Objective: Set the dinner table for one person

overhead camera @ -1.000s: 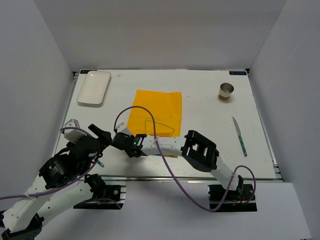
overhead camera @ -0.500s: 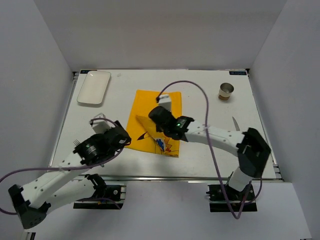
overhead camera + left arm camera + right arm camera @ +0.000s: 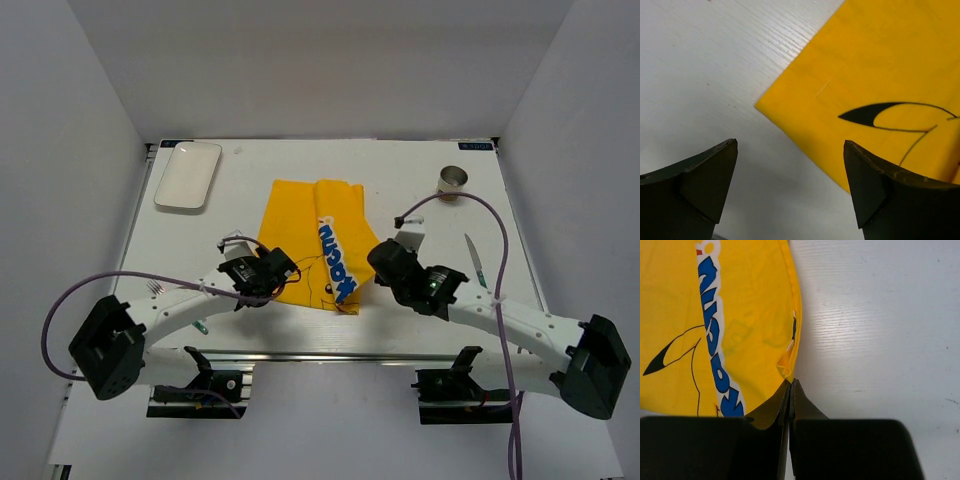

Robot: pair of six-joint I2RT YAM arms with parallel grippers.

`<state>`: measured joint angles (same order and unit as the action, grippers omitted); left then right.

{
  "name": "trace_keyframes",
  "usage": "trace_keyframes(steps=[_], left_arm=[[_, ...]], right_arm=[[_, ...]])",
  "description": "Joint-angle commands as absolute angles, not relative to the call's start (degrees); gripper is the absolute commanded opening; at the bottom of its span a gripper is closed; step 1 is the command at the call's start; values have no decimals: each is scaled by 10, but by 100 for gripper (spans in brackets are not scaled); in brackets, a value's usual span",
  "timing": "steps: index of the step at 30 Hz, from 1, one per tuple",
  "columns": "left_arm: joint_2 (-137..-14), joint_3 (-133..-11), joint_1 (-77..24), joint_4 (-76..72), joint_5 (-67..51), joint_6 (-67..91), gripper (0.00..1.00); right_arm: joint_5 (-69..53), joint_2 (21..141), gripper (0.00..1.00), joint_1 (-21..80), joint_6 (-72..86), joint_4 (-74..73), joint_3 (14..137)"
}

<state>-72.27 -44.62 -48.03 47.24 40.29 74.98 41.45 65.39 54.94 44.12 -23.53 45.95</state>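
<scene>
- While its two dark fingers (image 3: 695,185) stand wide apart with nothing gripped, the left end effector (image 3: 790,145) hovers low over the near-left corner of the yellow cloth mat printed with black line drawing and blue lettering (image 3: 875,75). One finger is over bare white grain, the other over the fabric.
- Across the mat, the right end effector (image 3: 791,384) has its fingers pressed together to a thin seam. Its tips meet the mat's right edge, where the hem is bunched into a small fold. Whether any fabric is caught between them cannot be told.
- From above, the mat lies around the middle of the scene, slightly skewed. Its left part is plain yellow, and a band of blue, white-outlined lettering runs near to far down its right part.
- Beneath it all, the large white rectangular tabletop with faint grain (image 3: 400,190) spreads between the grey walls, with a metal rail along its near edge.
- At the far-left corner rests a small white rounded-rectangle plate (image 3: 188,175), well apart from the mat.
- Toward the far right stands a short metal cup (image 3: 452,183).
- Nearer than the cup, by the right edge, lies a slim knife with a teal handle (image 3: 480,270), pointing roughly far to near.
</scene>
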Motion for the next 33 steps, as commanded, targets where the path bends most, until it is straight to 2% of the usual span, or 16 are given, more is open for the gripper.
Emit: trace_keyframes(steps=[1,11,17,22,24,27,31,33], left_arm=[[-748,-457,-468,443,447,773,96],[-850,-468,-410,385,413,769,81],[-839,-445,-397,374,372,775,80],[-844,-438,-384,364,350,778,60],[-853,-439,-384,360,334,778,56],[-860,-442,-379,368,323,786,56],[-853,-439,-379,384,316,796,67],[-844,-439,-379,396,316,800,69]], right_arm=[[432,612,0,549,471,-236,428],[397,546,0,548,444,-222,392],[395,546,0,548,436,-225,396],[391,546,0,548,435,-219,398],[391,547,0,548,432,-221,400],[389,546,0,547,431,-221,403],[388,548,0,547,432,-218,403],[385,550,0,547,432,-216,403]])
